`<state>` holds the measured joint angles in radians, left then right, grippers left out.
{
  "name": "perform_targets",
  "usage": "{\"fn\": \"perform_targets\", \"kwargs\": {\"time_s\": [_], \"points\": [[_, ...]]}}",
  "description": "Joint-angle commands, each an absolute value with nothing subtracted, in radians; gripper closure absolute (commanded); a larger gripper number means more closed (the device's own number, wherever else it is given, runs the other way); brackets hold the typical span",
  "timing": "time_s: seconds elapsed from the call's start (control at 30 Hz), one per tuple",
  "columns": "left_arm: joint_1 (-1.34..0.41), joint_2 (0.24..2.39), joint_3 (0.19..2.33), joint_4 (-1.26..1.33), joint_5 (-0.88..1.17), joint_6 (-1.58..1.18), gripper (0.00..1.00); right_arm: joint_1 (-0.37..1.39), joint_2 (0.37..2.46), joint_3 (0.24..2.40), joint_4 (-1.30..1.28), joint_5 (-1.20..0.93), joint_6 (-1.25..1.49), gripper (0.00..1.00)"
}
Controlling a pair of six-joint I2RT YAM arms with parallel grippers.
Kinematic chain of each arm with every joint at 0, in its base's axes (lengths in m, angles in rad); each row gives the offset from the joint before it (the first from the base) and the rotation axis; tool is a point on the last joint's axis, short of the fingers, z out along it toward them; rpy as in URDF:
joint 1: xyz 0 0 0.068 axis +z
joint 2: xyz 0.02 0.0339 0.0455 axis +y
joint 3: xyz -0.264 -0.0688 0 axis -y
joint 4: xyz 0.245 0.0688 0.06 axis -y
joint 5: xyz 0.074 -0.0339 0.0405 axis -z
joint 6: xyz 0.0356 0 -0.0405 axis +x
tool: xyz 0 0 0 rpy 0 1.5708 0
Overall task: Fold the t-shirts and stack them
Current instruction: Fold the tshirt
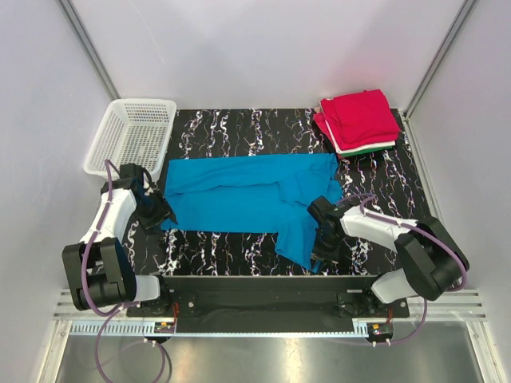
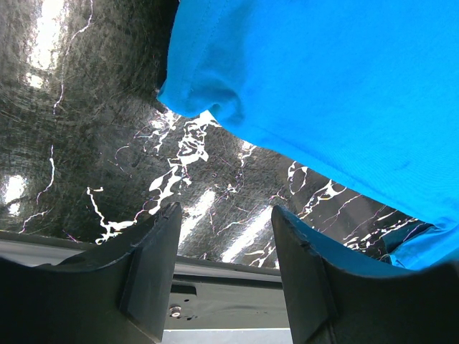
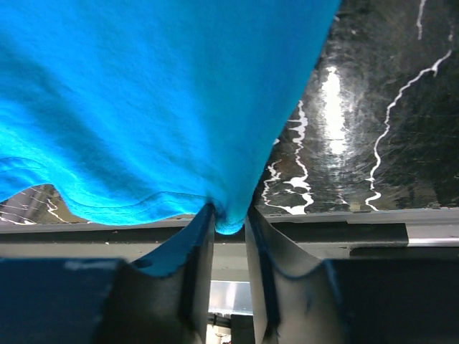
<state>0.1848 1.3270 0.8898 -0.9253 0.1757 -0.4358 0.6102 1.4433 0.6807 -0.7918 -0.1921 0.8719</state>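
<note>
Right gripper (image 3: 228, 218), near right: the wrist view shows its jaws drawn close, with the hem corner of the blue t-shirt (image 1: 239, 195) pinched between them. The top view only shows the gripper head over that trailing corner; the pinch itself is hidden there.

Left gripper (image 2: 226, 211), near left: jaws part open, nothing between them, only the black marbled table (image 2: 86, 129) under the gap. A rolled shirt edge lies just beyond the fingertips, apart from them. The top view puts this gripper at the shirt's left edge; contact is hard to make out there.

The blue t-shirt lies across the middle of the table, left to right, rumpled, with one part trailing toward the near right. Both wrist views cut it off.

Far left corner: white mesh basket (image 1: 132, 136), top view only. Far right corner: folded stack (image 1: 358, 120), red on top, white and green edges beneath; how many is unclear.
</note>
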Motion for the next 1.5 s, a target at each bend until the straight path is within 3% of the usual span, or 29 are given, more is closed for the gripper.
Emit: {"fn": "perform_targets", "kwargs": {"time_s": [0.0, 0.17, 0.3, 0.6, 1.07, 1.47], "points": [[0.190, 1.330, 0.914, -0.914, 0.192, -0.422, 0.43, 0.623, 1.457, 0.718, -0.772, -0.163, 0.876, 0.70], [0.190, 1.330, 0.914, -0.914, 0.192, -0.422, 0.43, 0.624, 1.468, 0.721, -0.769, -0.163, 0.876, 0.80], [0.190, 1.328, 0.914, -0.914, 0.164, -0.428, 0.42, 0.627, 1.470, 0.721, -0.767, -0.166, 0.874, 1.00], [0.222, 1.335, 0.930, -0.965, 0.003, -0.469, 0.41, 0.627, 1.466, 0.716, -0.767, -0.172, 0.873, 1.00], [0.239, 1.454, 0.917, -0.894, 0.005, -0.471, 0.42, 0.627, 1.462, 0.724, -0.767, -0.186, 0.864, 1.00], [0.239, 1.512, 0.925, -0.848, 0.043, -0.463, 0.50, 0.627, 1.482, 0.730, -0.765, -0.196, 0.858, 1.00]]}}
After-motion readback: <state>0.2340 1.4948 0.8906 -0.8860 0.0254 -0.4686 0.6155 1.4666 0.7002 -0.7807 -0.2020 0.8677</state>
